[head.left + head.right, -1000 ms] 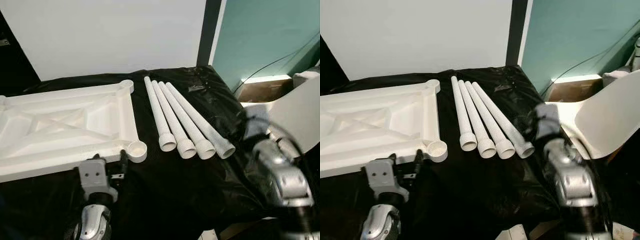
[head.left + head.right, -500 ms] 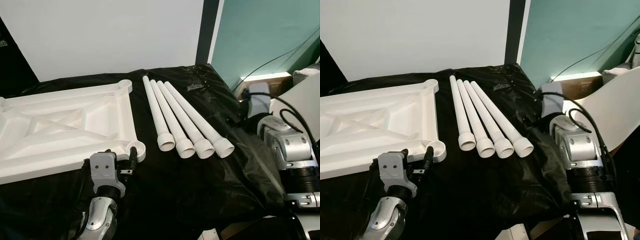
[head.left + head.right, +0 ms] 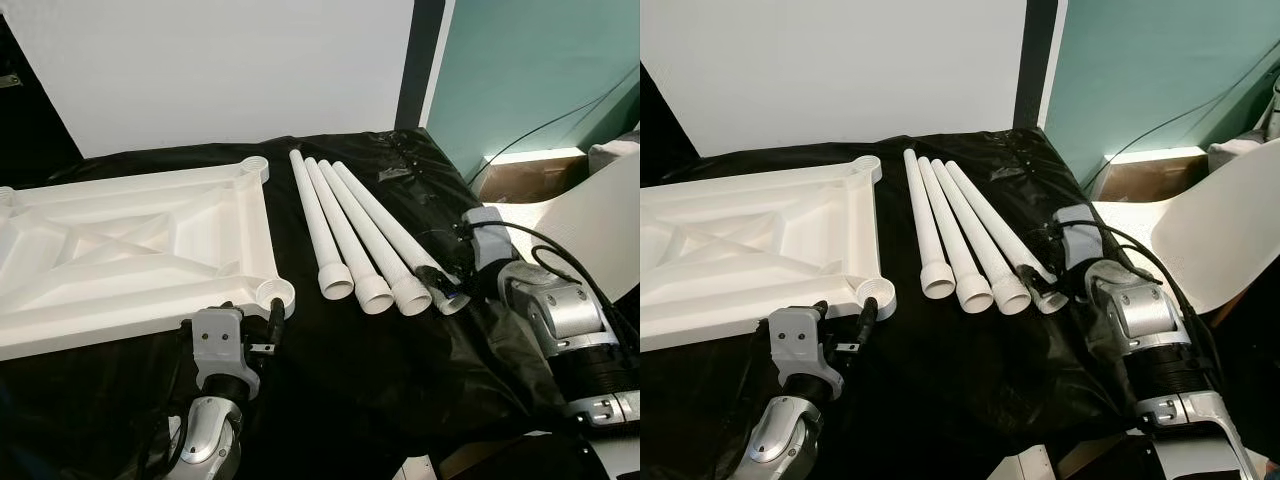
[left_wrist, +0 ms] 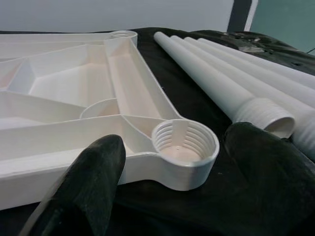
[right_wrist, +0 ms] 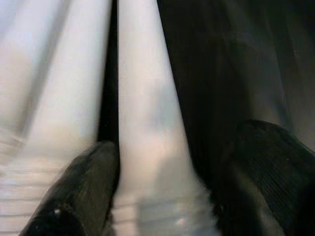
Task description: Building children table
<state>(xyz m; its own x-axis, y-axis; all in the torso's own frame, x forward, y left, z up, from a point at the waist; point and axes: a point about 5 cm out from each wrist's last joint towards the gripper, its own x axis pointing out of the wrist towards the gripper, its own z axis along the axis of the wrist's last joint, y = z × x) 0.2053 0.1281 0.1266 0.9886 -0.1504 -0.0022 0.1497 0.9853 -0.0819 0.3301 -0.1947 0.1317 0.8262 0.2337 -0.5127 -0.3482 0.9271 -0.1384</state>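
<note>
Leg (image 5: 147,147) between right tool (image 5: 162,191) fingers

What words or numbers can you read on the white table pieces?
None: the white table top lying underside up and the four white legs beside it on the black cover are plain, with no word, number or label on them. The threaded corner socket is bare too.

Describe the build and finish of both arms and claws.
Both arms are silver metal with rounded joints and ribbed black collars. The left claw has a grey block mount and two long black fingers. The right claw has a grey housing, with black cables looping over the wrist.
</note>
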